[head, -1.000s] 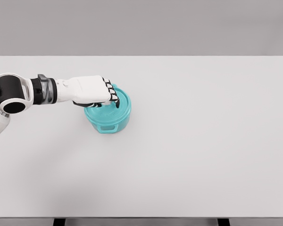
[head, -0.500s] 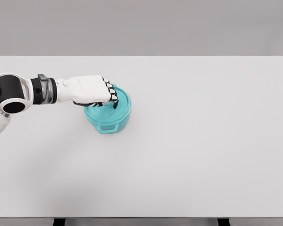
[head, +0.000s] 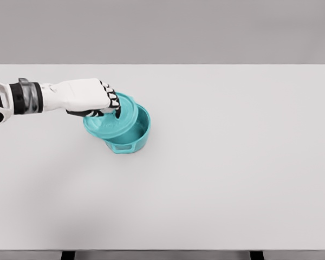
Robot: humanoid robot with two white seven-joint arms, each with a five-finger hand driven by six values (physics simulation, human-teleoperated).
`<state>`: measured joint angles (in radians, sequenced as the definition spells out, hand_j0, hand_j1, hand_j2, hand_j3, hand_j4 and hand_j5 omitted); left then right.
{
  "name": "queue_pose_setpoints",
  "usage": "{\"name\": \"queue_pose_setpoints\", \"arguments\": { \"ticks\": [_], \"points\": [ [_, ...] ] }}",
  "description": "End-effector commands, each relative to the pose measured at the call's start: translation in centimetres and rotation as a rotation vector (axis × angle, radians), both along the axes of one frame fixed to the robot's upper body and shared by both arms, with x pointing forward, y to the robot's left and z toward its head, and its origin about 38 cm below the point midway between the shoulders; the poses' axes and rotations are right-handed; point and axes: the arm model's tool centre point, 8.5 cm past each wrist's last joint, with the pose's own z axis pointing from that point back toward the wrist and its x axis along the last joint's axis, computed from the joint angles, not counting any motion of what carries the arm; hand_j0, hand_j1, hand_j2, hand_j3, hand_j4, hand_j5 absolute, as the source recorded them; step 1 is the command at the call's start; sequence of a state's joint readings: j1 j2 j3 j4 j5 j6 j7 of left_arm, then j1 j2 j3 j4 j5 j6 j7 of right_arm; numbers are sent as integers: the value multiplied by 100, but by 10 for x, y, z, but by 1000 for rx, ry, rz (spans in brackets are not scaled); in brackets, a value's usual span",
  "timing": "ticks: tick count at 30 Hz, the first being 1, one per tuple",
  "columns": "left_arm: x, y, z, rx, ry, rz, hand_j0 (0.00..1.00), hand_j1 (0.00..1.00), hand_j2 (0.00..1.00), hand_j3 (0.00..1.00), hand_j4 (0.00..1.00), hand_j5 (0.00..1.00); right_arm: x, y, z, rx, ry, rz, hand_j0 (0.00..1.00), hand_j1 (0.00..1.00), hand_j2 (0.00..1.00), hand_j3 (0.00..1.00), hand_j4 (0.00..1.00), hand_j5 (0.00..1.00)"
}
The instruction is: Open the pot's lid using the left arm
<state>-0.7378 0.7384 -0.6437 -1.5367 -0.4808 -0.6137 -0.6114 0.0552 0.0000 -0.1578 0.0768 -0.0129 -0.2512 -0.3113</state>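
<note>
Left hand (head: 92, 98) is gripping the round teal plastic lid (head: 109, 117) — lid is sitting offset toward the bench's left edge, partly uncovering the teal pot (head: 131, 138).

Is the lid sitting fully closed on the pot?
No, the lid is held by the left hand and shifted to the left, so the pot is open on its right side.

Left robot hand (head: 89, 97) grips the teal lid (head: 112, 116) — raised, offset left of the pot (head: 131, 136).

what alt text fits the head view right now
A white robot left hand grips a round teal lid, shifted left and partly off a small teal pot on a plain white table.
</note>
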Motion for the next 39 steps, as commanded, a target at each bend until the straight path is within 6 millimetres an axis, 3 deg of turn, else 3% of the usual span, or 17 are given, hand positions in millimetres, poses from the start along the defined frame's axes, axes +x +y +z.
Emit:
{"name": "queue_pose_setpoints", "arguments": {
  "ticks": [1, 7, 12, 18, 29, 31, 39],
  "points": [
    [1, 14, 14, -29, -10, 28, 55, 55, 55, 55, 55, 55, 1, 0, 0, 0, -2, -1, 100, 100, 100, 100, 100, 100],
    [-6, 59, 44, -58, -16, 96, 52, 52, 52, 52, 52, 52, 1, 0, 0, 0, -2, -1, 100, 100, 100, 100, 100, 100],
    [-12, 89, 43, 5, -8, 155, 53, 53, 53, 53, 53, 53, 1, 0, 0, 0, -2, -1, 100, 100, 100, 100, 100, 100],
    [-17, 130, 12, 48, 85, 262, 53, 53, 53, 53, 53, 53, 1, 0, 0, 0, -2, -1, 100, 100, 100, 100, 100, 100],
    [-20, 154, -19, 71, 160, 336, 53, 53, 53, 53, 53, 53, 1, 0, 0, 0, -2, -1, 100, 100, 100, 100, 100, 100],
    [-18, 166, -25, 83, 174, 373, 53, 53, 53, 53, 53, 53, 0, 0, 0, 0, 0, -1, 100, 100, 100, 100, 100, 100],
    [-17, 178, -31, 107, 185, 410, 54, 54, 54, 54, 54, 54, 1, 0, 0, 0, -2, -1, 100, 100, 100, 100, 100, 100]
  ]
}}
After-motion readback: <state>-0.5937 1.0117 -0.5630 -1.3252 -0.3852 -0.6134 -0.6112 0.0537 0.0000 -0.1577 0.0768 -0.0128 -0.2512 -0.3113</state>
